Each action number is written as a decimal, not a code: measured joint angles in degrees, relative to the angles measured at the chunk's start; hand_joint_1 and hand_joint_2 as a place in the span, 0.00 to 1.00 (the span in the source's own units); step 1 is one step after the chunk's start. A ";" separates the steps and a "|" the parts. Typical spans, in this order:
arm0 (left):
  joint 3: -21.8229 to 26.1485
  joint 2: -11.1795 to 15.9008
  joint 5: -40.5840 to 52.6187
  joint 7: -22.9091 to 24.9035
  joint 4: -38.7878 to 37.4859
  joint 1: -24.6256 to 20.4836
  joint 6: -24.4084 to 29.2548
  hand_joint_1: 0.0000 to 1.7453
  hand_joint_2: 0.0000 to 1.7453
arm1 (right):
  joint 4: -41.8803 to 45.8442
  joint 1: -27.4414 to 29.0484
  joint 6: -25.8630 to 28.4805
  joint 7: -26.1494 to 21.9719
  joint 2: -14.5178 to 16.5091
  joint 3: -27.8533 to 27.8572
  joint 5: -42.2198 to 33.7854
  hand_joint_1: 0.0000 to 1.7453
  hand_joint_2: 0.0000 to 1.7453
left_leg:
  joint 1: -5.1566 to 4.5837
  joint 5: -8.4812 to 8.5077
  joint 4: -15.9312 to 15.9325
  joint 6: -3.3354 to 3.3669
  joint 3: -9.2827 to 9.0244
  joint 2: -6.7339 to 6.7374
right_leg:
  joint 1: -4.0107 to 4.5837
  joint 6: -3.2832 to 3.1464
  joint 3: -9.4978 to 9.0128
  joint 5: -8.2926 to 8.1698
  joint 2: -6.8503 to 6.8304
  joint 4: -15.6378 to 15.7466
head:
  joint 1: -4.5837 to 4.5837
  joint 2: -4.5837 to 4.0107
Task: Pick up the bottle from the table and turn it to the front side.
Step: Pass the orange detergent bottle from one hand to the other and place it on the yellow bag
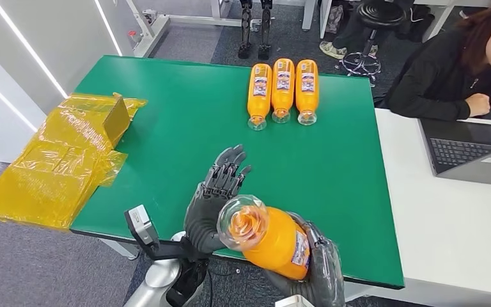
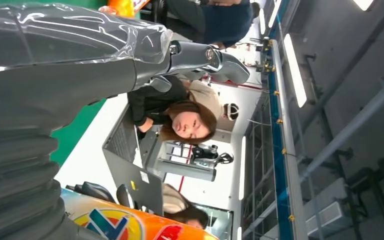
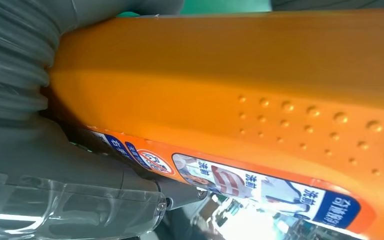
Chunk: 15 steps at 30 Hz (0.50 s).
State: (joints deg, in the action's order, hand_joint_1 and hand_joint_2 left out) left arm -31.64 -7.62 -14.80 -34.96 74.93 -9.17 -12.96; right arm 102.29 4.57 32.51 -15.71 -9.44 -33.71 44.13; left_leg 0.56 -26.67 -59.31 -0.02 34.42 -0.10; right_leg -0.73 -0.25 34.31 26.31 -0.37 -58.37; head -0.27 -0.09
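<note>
Bottle (image 1: 270, 240) first: in the head view the orange bottle is up off the green table (image 1: 185, 121), near its front edge, with its clear cap end pointing at the camera. The right hand (image 1: 316, 268) holds it from below, fingers wrapped around its body, and the picture's bottom edge cuts the hand off. The bottle hides part of the left hand (image 1: 220, 195), which sits just beside it with its fingers spread and pointing up. Three more orange bottles (image 1: 282, 91) lie side by side at the far end of the table. Yellow plastic wrap (image 1: 61, 163) hangs over the table's left edge. A person (image 1: 451, 64) in black sits at a white desk (image 1: 451, 217) with a laptop (image 1: 470, 153). In the left wrist view, the grey left hand (image 2: 55, 75) is close and big, and a bit of the bottle label (image 2: 125, 225) shows past it. In the right wrist view, the bottle's orange side (image 3: 230, 75) is pressed against the right hand (image 3: 40, 165). The hand's fingers are hard to make out there.
</note>
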 joint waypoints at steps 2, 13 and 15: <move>-0.05 0.12 -0.05 -0.10 -0.04 0.02 -0.18 0.00 1.00 | -0.04 -0.22 -0.43 -0.62 0.17 -0.42 -0.72 1.00 1.00 | 0.00 0.00 0.00 0.00 0.00 0.00 | 0.00 0.00 0.00 0.00 0.00 0.00 | 0.01 0.00; -0.30 0.74 -2.64 -0.35 -0.07 -0.04 -4.21 0.00 1.00 | -0.29 -1.19 -4.21 -3.67 1.11 -1.98 -11.21 1.00 1.00 | 0.00 0.00 0.00 0.00 -0.01 0.00 | 0.00 0.00 0.01 0.00 0.01 0.01 | 0.01 0.00; -0.30 0.91 -5.67 0.19 -0.05 -0.03 -7.93 0.00 1.00 | -0.09 -0.94 -3.77 -5.16 1.17 -1.88 -14.02 1.00 1.00 | 0.00 0.00 0.00 0.00 -0.01 0.01 | 0.00 0.00 0.00 0.00 0.01 0.01 | 0.01 0.00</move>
State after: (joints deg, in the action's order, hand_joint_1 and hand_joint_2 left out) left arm -31.93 -6.72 -20.47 -34.77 74.88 -9.19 -20.88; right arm 102.20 3.63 28.74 -20.87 -8.27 -35.59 30.11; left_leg 0.55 -26.67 -59.31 -0.02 34.41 -0.09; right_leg -0.73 -0.24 34.31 26.31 -0.36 -58.37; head -0.26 -0.09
